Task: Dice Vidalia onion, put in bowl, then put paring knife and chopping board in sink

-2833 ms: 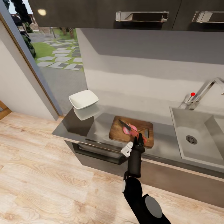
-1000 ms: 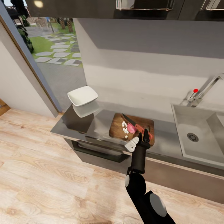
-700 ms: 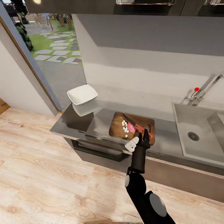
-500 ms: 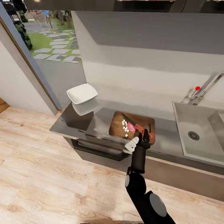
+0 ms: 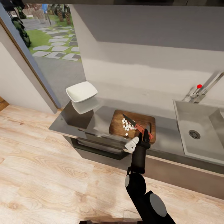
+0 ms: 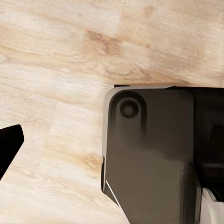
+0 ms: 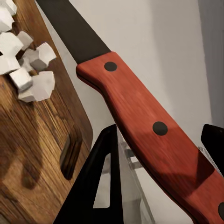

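The right gripper (image 5: 143, 137) was clamped on the paring knife (image 7: 140, 116) by its red handle. The white onion dice (image 5: 127, 125) on the chopping board (image 5: 119, 124) looked small and loose (probably scatter-prone), best scraped off.

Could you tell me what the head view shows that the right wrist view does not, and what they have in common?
Head view alone: the white bowl on the countertop, the sink with its tap, the wooden floor, and the garden through the doorway. Right wrist view alone: the rivets in the paring knife's red handle and the slot in the chopping board seen close up. Both share the paring knife held in the right claw, the chopping board, and the white diced onion lying on it.
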{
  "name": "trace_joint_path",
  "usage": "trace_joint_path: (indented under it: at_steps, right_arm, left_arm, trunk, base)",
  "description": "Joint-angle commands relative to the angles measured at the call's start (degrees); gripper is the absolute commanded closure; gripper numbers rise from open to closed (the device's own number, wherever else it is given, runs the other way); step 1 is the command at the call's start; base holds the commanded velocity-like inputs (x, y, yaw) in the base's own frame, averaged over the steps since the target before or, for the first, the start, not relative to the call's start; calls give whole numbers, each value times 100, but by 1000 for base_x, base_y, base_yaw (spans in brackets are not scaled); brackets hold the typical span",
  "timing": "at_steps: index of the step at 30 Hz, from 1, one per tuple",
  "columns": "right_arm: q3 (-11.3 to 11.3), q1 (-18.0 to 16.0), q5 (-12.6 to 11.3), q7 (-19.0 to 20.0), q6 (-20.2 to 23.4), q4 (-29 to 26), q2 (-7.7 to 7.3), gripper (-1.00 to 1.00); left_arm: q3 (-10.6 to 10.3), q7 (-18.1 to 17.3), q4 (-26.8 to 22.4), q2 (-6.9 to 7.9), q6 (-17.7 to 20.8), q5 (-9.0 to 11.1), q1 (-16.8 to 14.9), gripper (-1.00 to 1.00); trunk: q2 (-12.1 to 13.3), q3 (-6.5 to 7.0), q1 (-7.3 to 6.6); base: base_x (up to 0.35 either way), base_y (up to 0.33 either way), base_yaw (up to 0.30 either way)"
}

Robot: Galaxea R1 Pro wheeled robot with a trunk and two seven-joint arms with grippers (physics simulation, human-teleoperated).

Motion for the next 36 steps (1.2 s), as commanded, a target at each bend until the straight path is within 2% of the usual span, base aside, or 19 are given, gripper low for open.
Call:
trace_joint_path:
  at_steps: [1, 5, 7, 9, 12, 15, 18, 20, 23, 24, 26, 28, 29, 31, 32, 33, 34, 35, 36]
  right_arm:
    - [6, -4, 28, -3, 37, 1, 1, 100]
    - [-10, -4, 33, -15, 39, -17, 5, 100]
    - [-208, -4, 24, -19, 39, -82, 29, 100]
    - [-608, -4, 20, -4, 29, -234, 66, 100]
    - [-809, -4, -13, 23, 26, -675, 77, 100]
    - [-961, -4, -246, 133, 23, -990, 79, 100]
    - [-1243, -4, -569, 174, -7, -1138, 72, 100]
    - [-1435, -11, -910, 183, -19, -1158, 64, 100]
    - [-1922, -32, -1823, 206, -45, -1167, 8, 100]
    - [-2085, -35, -2099, 211, -76, -1168, -58, 100]
    - [-2261, -38, -2504, 217, -264, -1173, -264, 100]
    - [-2436, -38, -3041, 288, -420, -1173, -500, 100]
    - [-2598, -39, -3427, 398, -458, -1174, -666, 100]
    - [-2894, -39, -4181, 844, -488, -1174, -1054, 100]
    - [-3026, -39, -4466, 1090, -494, -1173, -1219, 100]
    - [-3150, -39, -4642, 1247, -496, -1174, -1313, 100]
    - [-3492, -39, -4982, 1556, -498, -1175, -1441, 100]
    - [-3720, -39, -5176, 1773, -498, -1173, -1496, 100]
    - [-3839, -39, -5261, 1925, -499, -1171, -1517, 100]
  left_arm:
    - [-40, 27, -6, 9, -11, 58, 2, -100]
    - [-40, 27, -5, 9, -11, 58, 2, -100]
    - [-40, 27, -4, 9, -11, 58, 2, -100]
    - [-40, 27, -4, 9, -11, 58, 2, -100]
    - [-40, 27, -4, 9, -11, 58, 2, -100]
    - [-40, 27, -4, 9, -11, 58, 2, -100]
    - [-40, 27, -4, 9, -11, 58, 2, -100]
    - [-41, 24, -6, 9, -11, 58, 2, -100]
    - [-40, 19, -12, 9, -11, 58, 2, -100]
    - [-40, 18, -10, 9, -11, 58, 2, -100]
    - [-43, 18, -7, 9, -11, 58, 2, -100]
    - [-43, 18, -1, 9, -11, 58, 2, -100]
    - [-44, 18, -3, 9, -11, 58, 2, -100]
    - [-42, 18, 3, 9, -11, 58, 2, -100]
    - [-43, 18, 3, 9, -11, 58, 2, -100]
    - [-45, 18, 4, 9, -11, 58, 2, -100]
    - [-47, 18, 4, 9, -11, 58, 2, -100]
    - [-48, 18, 4, 9, -11, 58, 2, -100]
    - [-48, 18, 4, 9, -11, 58, 2, -100]
  trunk:
    - [-9, -7, 3]
    - [-9, -8, 3]
    - [-9, -8, 3]
    - [-9, -8, 3]
    - [-9, -8, 3]
    - [-9, -8, 3]
    - [-9, -8, 3]
    - [-9, -8, 3]
    - [-9, -8, 3]
    - [-9, -8, 3]
    - [-9, -8, 3]
    - [-9, -8, 3]
    - [-9, -8, 3]
    - [-9, -8, 3]
    - [-9, -8, 3]
    - [-9, -8, 3]
    - [-9, -8, 3]
    - [-9, -8, 3]
    - [-9, -8, 3]
  base:
    - [0, 0, 0]
    - [0, 0, 0]
    - [0, 0, 0]
    - [0, 0, 0]
    - [0, 0, 0]
    - [0, 0, 0]
    - [0, 0, 0]
    - [0, 0, 0]
    - [0, 0, 0]
    - [0, 0, 0]
    - [0, 0, 0]
    - [0, 0, 0]
    - [0, 0, 0]
    - [0, 0, 0]
    - [0, 0, 0]
    - [0, 0, 0]
    - [0, 0, 0]
    - [0, 0, 0]
    - [0, 0, 0]
